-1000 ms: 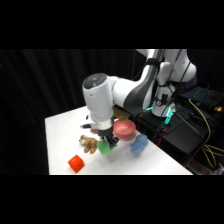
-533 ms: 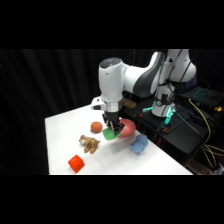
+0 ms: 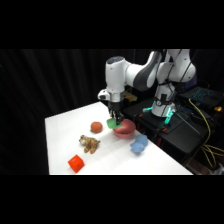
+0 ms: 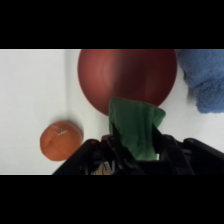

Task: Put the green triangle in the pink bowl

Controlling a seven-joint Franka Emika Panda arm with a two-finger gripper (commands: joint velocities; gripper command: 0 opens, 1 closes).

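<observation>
The tool (image 3: pixel 115 120) hung from the white arm (image 3: pixel 134 75) above the worktop (image 3: pixel 65 130), its two fingers closed on the green triangle (image 4: pixel 136 129), which stood up between them and poked out past their tips. In the wrist view the green triangle's far end overlapped the near rim of the pink bowl (image 4: pixel 127 75), so the block sat held in the air at the bowl's edge, not resting inside it. In the side view the block (image 3: pixel 113 123) showed just under the tool, with the pink bowl (image 3: pixel 124 130) directly below and slightly to the right of it. An orange-red ball (image 4: pixel 61 140) lay on the worktop close beside the bowl, apart from the tool. A light-blue lumpy object (image 4: pixel 202 80) lay on the bowl's other side. Farther off in the side view were a small brown toy animal (image 3: pixel 90 144) and a red-orange block (image 3: pixel 75 163).
</observation>
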